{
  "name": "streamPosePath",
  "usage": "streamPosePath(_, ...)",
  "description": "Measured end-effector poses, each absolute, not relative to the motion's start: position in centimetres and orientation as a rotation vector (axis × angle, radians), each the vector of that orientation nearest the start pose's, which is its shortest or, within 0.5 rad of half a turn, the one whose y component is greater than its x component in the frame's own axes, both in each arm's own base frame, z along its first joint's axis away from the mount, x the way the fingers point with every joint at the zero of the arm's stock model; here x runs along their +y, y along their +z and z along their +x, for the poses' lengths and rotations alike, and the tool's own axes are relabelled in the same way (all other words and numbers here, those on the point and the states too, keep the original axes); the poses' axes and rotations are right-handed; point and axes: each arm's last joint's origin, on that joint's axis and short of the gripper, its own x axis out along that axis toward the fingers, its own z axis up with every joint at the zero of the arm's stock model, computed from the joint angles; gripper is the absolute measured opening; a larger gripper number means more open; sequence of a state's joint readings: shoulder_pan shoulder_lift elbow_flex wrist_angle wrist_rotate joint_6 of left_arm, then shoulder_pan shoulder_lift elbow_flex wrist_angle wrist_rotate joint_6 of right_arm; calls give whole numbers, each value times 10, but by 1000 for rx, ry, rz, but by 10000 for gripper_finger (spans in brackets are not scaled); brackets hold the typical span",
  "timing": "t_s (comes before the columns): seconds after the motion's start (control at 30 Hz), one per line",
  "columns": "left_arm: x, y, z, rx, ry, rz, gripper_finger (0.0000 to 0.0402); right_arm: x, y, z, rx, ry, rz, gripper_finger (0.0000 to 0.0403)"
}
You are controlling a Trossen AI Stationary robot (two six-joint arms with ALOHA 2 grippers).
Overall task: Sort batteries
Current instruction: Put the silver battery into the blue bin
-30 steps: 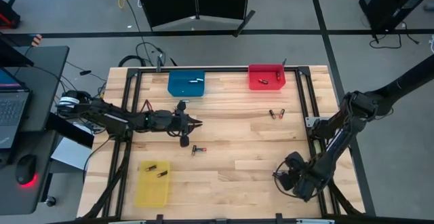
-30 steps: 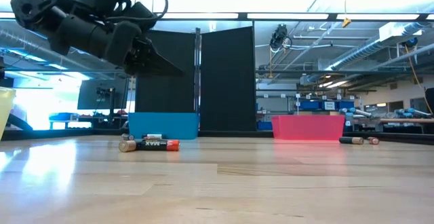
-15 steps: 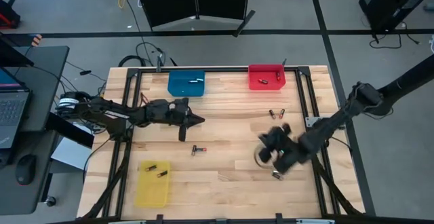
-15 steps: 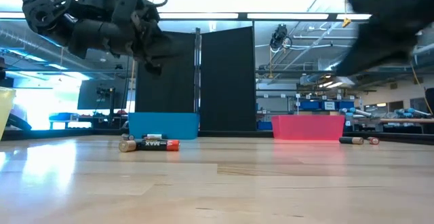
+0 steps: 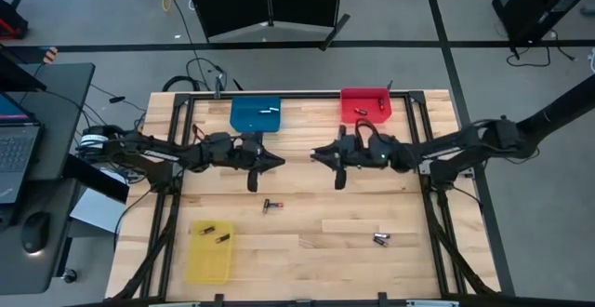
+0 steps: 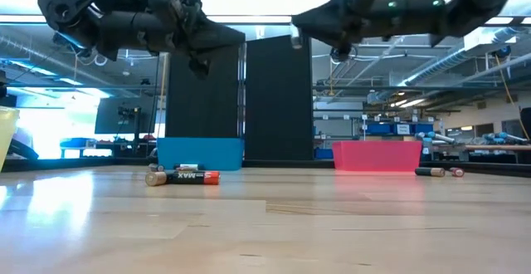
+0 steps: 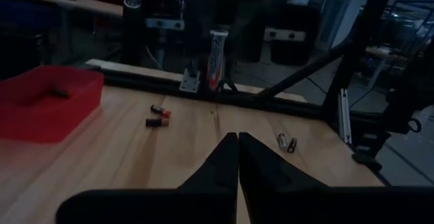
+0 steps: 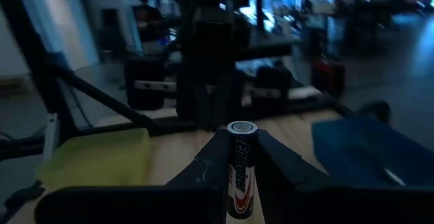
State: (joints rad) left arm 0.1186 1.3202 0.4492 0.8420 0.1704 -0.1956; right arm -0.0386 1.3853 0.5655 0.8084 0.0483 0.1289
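My right gripper (image 5: 314,154) hangs level over the middle of the table, pointing toward the left edge and shut on a silver, black and red battery (image 8: 238,173). Facing it, my left gripper (image 5: 275,162) is shut and empty (image 7: 237,137). Two batteries (image 5: 270,205) lie on the wood below them, two more (image 5: 381,240) at the near right, and another pair (image 7: 156,115) near the red bin. More batteries lie in the yellow bin (image 5: 208,253), the blue bin (image 5: 255,116) and the red bin (image 5: 364,105). My right gripper pinches the battery by its long sides (image 8: 232,157) between the two fingers, with the battery standing upright across them. Its flat end (image 8: 239,127) sticks out just above the fingertips. The fingers are level, coming from the table's right. The battery is lifted clear of the table.
A black frame rail (image 5: 297,96) runs along the far edge and posts stand at the table's sides. Bare wood (image 5: 307,251) lies between the yellow bin and the near-right batteries. A desk with a laptop (image 5: 19,153) stands beyond the left edge.
My right gripper has swung from the table's near right corner up toward the middle, turning from pointing down to level and facing left, with the battery in it. Two batteries now show where it stood. My left gripper has risen a little, drifted toward the far edge and rolled.
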Motion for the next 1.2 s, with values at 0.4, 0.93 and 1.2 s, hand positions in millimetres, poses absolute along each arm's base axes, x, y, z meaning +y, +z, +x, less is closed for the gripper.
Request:
streamPosePath(0.4,21,219,288,14,-68,-188,119,-17,227,305,-42,17,55,58)
streamPosePath(0.93,21,221,309,-24,-79,-157,139,-17,230,304,-61,38,45,58)
streamPosePath(1.2,21,223,309,-47,-83,-142,72,-17,230,304,-65,41,47,58)
